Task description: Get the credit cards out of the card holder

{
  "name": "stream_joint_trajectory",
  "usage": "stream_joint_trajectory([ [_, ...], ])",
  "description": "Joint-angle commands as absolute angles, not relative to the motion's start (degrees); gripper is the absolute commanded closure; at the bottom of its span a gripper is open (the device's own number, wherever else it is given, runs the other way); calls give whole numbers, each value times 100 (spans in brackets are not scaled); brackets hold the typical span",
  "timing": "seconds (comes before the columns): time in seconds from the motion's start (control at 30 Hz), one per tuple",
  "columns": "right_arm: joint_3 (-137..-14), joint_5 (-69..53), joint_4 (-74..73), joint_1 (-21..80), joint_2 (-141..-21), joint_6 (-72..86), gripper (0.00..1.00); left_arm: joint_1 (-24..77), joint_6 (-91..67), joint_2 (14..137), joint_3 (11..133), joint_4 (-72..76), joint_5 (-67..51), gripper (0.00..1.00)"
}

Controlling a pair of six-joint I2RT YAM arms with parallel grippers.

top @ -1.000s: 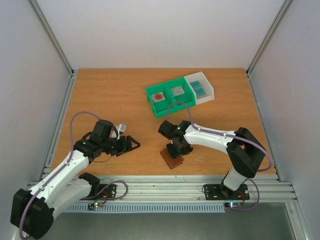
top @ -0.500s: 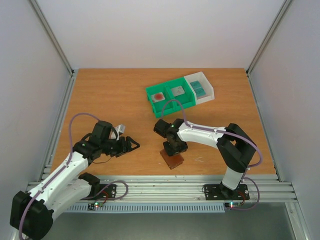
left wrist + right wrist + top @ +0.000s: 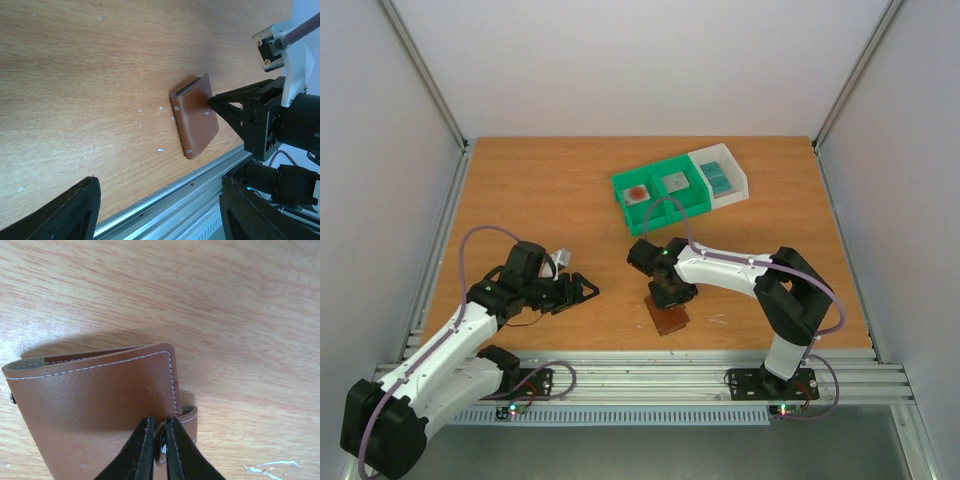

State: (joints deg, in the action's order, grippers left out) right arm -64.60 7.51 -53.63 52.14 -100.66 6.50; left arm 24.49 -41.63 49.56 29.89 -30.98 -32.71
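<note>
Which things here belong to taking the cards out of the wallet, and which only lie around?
Job: wallet, closed; right gripper pinching its tab; left gripper, open nearby; teal cards in the white bin.
Lying about: green bin, red-spotted tile, grey tile.

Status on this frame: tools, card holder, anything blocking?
Left tool open, holding nothing. Right tool pinching the snap tab of the brown leather card holder, holder closed. Green and white plastic bins sit behind, not obstructing.
</note>
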Motion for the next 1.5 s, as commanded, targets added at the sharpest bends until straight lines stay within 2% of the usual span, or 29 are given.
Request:
stream_joint_trajectory([
  [0.0,-6491,1045,-5469,5256,-9870,749,93,2470,-4090,5021,3047,-2977,-3232,34],
  [0.1,-6341,1335,-5375,5256,-9749,764,98,2470,-4053,5061,3058,-3001,-3252,34],
  [0.37,-6205,1424,-5206,5256,-9191,865,99,2470,-4098,5100,2999,-2861,-3311,33],
  [0.6,-6197,437,-4769,5256,-8567,1227,99,2471,-4220,5126,3043,-2747,-3286,31],
  [0.83,-5646,-1456,-3194,5256,-8139,2062,99,2470,-4265,5088,2942,-2770,-3345,27],
  [1.03,-5512,-1682,-2898,5254,-7955,2338,99,2471,-4785,4899,2414,-1923,-3961,24],
  [1.23,-5479,-1937,-2568,5256,-7699,2610,99,2475,-4836,4766,2376,-2029,-3916,25],
  [1.47,-5544,-1166,-2794,5256,-7745,2461,99,2470,-4894,4740,2463,-2184,-3917,25],
])
